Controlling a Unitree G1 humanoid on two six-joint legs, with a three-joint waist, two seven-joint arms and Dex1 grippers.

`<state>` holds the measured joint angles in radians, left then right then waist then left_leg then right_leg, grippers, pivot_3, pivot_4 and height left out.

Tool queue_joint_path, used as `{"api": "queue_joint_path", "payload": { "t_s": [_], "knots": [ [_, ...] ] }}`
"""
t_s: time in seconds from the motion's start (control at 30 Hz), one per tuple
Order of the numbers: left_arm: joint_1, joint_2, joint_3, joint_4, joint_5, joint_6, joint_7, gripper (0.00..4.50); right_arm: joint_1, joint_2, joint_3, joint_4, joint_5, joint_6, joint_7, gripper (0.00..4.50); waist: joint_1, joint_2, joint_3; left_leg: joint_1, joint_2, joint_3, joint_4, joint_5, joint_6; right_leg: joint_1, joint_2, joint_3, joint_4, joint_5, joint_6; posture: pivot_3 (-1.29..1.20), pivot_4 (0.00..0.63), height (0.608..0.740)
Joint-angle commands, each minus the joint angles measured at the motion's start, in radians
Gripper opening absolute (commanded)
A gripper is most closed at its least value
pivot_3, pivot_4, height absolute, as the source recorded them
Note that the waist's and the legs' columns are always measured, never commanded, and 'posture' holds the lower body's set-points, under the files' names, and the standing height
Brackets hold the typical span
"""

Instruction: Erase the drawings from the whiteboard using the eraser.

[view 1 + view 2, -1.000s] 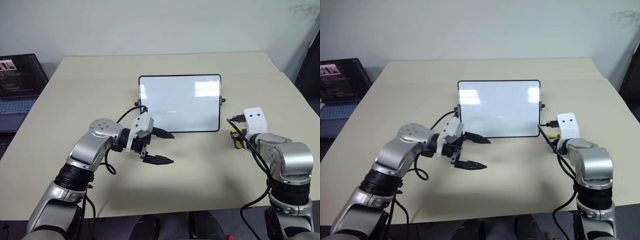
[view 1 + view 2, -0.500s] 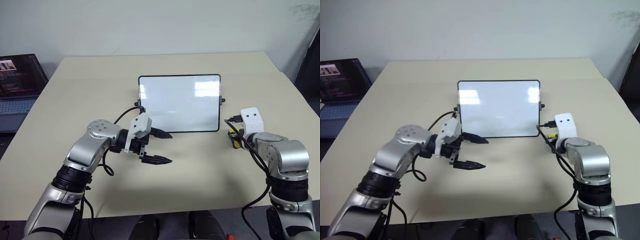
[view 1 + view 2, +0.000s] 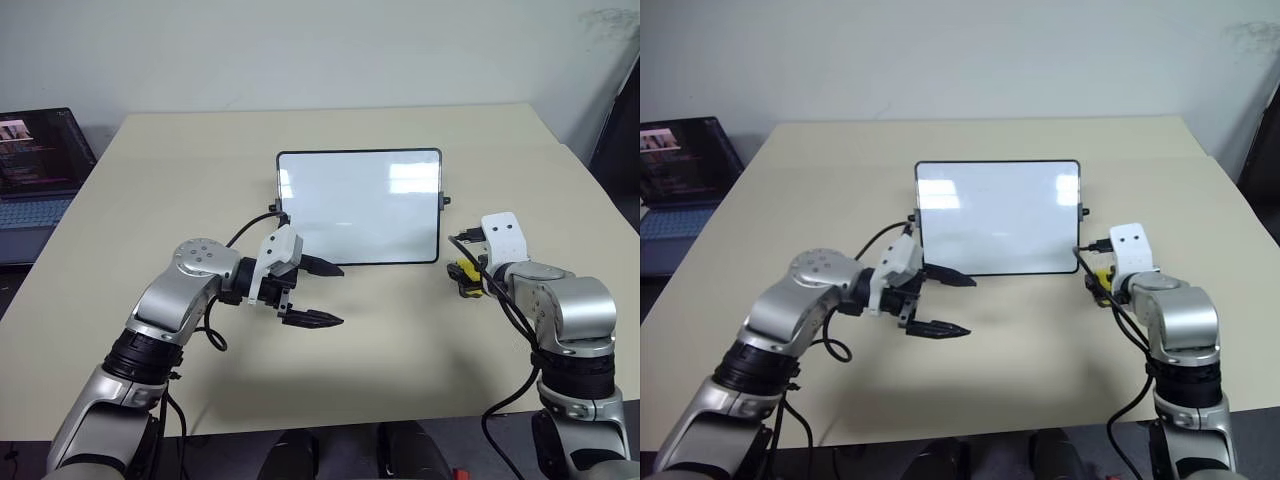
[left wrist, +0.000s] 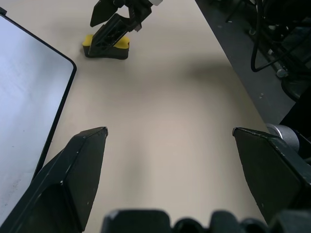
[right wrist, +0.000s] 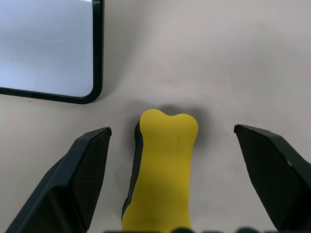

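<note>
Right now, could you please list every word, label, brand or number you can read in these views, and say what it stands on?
No text can be read.
Laptop screen: coloured lines of text, too small to read.
Whiteboard: no writing visible.
Eraser: plain yellow, no label.

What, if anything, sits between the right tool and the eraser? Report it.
Nothing visible does. The eraser lies flat on the table directly between the open fingers of the right tool, with bare tabletop on both sides. The whiteboard stands apart, beyond the eraser's far end.
</note>
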<state>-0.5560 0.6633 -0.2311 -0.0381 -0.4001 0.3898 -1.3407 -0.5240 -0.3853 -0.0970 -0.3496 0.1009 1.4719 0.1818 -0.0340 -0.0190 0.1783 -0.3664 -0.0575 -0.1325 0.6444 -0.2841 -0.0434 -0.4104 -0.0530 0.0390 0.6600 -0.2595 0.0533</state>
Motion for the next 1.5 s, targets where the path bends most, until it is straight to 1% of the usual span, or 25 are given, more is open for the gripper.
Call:
{"api": "queue_joint_path", "payload": {
  "t_s": [0.03, 0.13, 0.23, 0.33, 0.43, 0.5, 0.57, 0.63, 0.7, 0.8, 0.9, 0.93, 0.97, 1.07, 1.13, 1.3, 1.37, 1.5],
  "knots": [
    [-0.015, 0.009, 0.045, -0.049, -0.017, 0.019, 0.023, 4.50, -0.044, 0.030, -0.048, -0.049, 0.003, 0.017, -0.020, 4.47, 0.000, 0.000, 0.000, 0.000, 0.000, 0.000, 0.000, 0.000, 0.000, 0.000, 0.000, 0.000, 0.000, 0.000, 0.000, 0.00, 0.150, 0.740],
    [-0.015, 0.010, 0.073, -0.059, -0.007, 0.019, 0.073, 4.50, -0.077, 0.043, -0.072, -0.057, -0.001, 0.030, -0.034, 4.47, 0.000, 0.000, 0.000, 0.000, 0.000, 0.000, 0.000, 0.000, 0.000, 0.000, 0.000, 0.000, 0.001, 0.000, 0.000, 0.00, 0.150, 0.740],
    [-0.027, 0.000, 0.125, -0.058, 0.013, 0.022, 0.179, 4.50, -0.105, 0.039, -0.100, -0.068, -0.006, 0.038, -0.043, 4.47, 0.000, 0.000, 0.000, 0.000, 0.000, 0.000, 0.000, 0.000, 0.000, 0.000, 0.000, 0.000, 0.001, 0.000, 0.000, 0.00, 0.150, 0.740],
    [-0.039, -0.030, 0.183, -0.064, 0.048, 0.037, 0.343, 4.50, -0.121, 0.026, -0.128, -0.090, -0.012, 0.008, -0.055, 4.47, 0.002, 0.000, 0.000, 0.000, 0.000, 0.000, 0.000, 0.000, 0.000, 0.000, 0.000, 0.000, 0.001, 0.000, 0.000, 0.00, 0.150, 0.740],
    [-0.020, -0.096, 0.246, -0.131, 0.062, 0.096, 0.541, 4.50, -0.105, 0.029, -0.163, -0.127, -0.024, -0.061, -0.080, 4.47, 0.002, 0.000, 0.000, 0.000, 0.000, 0.000, 0.001, 0.000, 0.000, 0.000, -0.001, 0.000, 0.001, 0.000, 0.000, 0.00, 0.150, 0.740],
    [0.028, -0.141, 0.273, -0.191, 0.070, 0.132, 0.646, 4.50, -0.070, 0.033, -0.188, -0.154, -0.030, -0.103, -0.091, 4.47, 0.002, 0.000, 0.000, 0.000, 0.000, 0.000, 0.000, 0.000, 0.000, -0.001, -0.001, 0.000, 0.000, 0.000, 0.000, 0.00, 0.150, 0.740],
    [0.087, -0.172, 0.289, -0.231, 0.107, 0.133, 0.736, 4.50, -0.019, 0.026, -0.204, -0.174, -0.035, -0.164, -0.098, 4.47, 0.002, 0.000, 0.000, 0.000, 0.000, 0.000, 0.000, 0.000, -0.001, 0.000, -0.001, 0.001, 0.000, 0.000, 0.000, 0.00, 0.150, 0.740],
    [0.133, -0.211, 0.325, -0.250, 0.136, 0.135, 0.840, 4.50, 0.037, 0.021, -0.214, -0.185, -0.041, -0.253, -0.101, 4.47, 0.002, 0.000, 0.000, 0.000, 0.000, 0.001, 0.000, 0.001, -0.002, -0.001, -0.002, 0.001, 0.000, 0.000, 0.000, 0.00, 0.150, 0.740],
    [0.162, -0.235, 0.351, -0.262, 0.149, 0.137, 0.907, 4.50, 0.074, 0.023, -0.222, -0.189, -0.039, -0.318, -0.100, 4.47, 0.002, 0.000, 0.000, 0.000, 0.000, 0.001, 0.000, 0.001, -0.002, -0.001, -0.002, 0.002, 0.001, 0.000, 0.000, 0.00, 0.150, 0.740],
    [0.286, -0.261, 0.403, -0.279, 0.220, 0.087, 1.027, 4.50, 0.208, 0.066, -0.242, -0.198, -0.028, -0.527, -0.082, 4.47, 0.002, 0.000, -0.001, 0.002, 0.000, 0.001, 0.001, 0.000, -0.001, 0.000, -0.001, 0.002, 0.002, 0.000, 0.000, 0.00, 0.150, 0.740],
    [0.357, -0.289, 0.447, -0.285, 0.241, 0.043, 1.096, 4.50, 0.295, 0.102, -0.253, -0.203, -0.017, -0.677, -0.077, 4.47, 0.002, 0.000, -0.001, 0.002, 0.001, 0.001, 0.000, 0.000, -0.001, 0.001, -0.001, 0.002, 0.002, 0.000, 0.000, 0.00, 0.150, 0.740],
    [0.397, -0.299, 0.464, -0.284, 0.246, 0.015, 1.111, 4.50, 0.347, 0.097, -0.240, -0.199, -0.037, -0.730, -0.076, 4.47, 0.004, -0.001, -0.001, 0.002, 0.001, 0.001, 0.001, 0.000, -0.001, 0.001, -0.001, 0.002, 0.002, 0.000, 0.000, 0.00, 0.150, 0.740],
    [0.449, -0.306, 0.477, -0.281, 0.258, -0.025, 1.121, 4.50, 0.391, 0.115, -0.253, -0.196, -0.038, -0.773, -0.083, 4.47, 0.005, -0.001, -0.001, 0.002, 0.000, 0.001, 0.001, 0.000, -0.001, 0.001, -0.001, 0.002, 0.002, 0.000, 0.000, 0.00, 0.150, 0.740],
    [0.573, -0.331, 0.522, -0.293, 0.272, -0.091, 1.153, 4.50, 0.491, 0.150, -0.280, -0.200, -0.035, -0.861, -0.101, 4.47, 0.005, -0.001, -0.002, 0.004, 0.000, 0.001, 0.001, 0.000, -0.001, 0.003, -0.002, 0.002, 0.001, 0.000, 0.001, 0.00, 0.150, 0.740],
    [0.617, -0.350, 0.547, -0.307, 0.274, -0.107, 1.182, 4.50, 0.543, 0.169, -0.297, -0.192, -0.031, -0.903, -0.113, 4.47, 0.007, -0.001, -0.002, 0.003, 0.001, 0.001, 0.001, 0.000, -0.001, 0.003, -0.002, 0.002, 0.001, 0.000, 0.000, 0.00, 0.150, 0.740],
    [0.623, -0.364, 0.519, -0.310, 0.302, -0.120, 1.219, 4.50, 0.573, 0.154, -0.273, -0.144, -0.043, -0.951, -0.107, 4.47, 0.008, -0.001, -0.002, 0.005, 0.000, 0.000, 0.002, 0.000, 0.000, 0.006, -0.001, 0.000, 0.001, 0.000, 0.001, 0.00, 0.150, 0.740],
    [0.614, -0.376, 0.503, -0.327, 0.300, -0.109, 1.227, 4.50, 0.558, 0.145, -0.282, -0.128, -0.038, -0.950, -0.108, 4.47, 0.008, -0.002, -0.002, 0.005, 0.000, 0.001, 0.002, 0.002, 0.001, 0.006, -0.001, 0.000, 0.001, -0.002, 0.005, 0.00, 0.150, 0.740],
    [0.617, -0.388, 0.482, -0.362, 0.297, -0.084, 1.227, 4.50, 0.537, 0.127, -0.295, -0.149, -0.029, -0.907, -0.112, 4.47, 0.008, -0.002, -0.002, 0.005, 0.000, 0.001, 0.002, 0.002, 0.001, 0.006, 0.000, 0.001, 0.002, -0.001, 0.005, 0.00, 0.150, 0.740]
  ]
}}
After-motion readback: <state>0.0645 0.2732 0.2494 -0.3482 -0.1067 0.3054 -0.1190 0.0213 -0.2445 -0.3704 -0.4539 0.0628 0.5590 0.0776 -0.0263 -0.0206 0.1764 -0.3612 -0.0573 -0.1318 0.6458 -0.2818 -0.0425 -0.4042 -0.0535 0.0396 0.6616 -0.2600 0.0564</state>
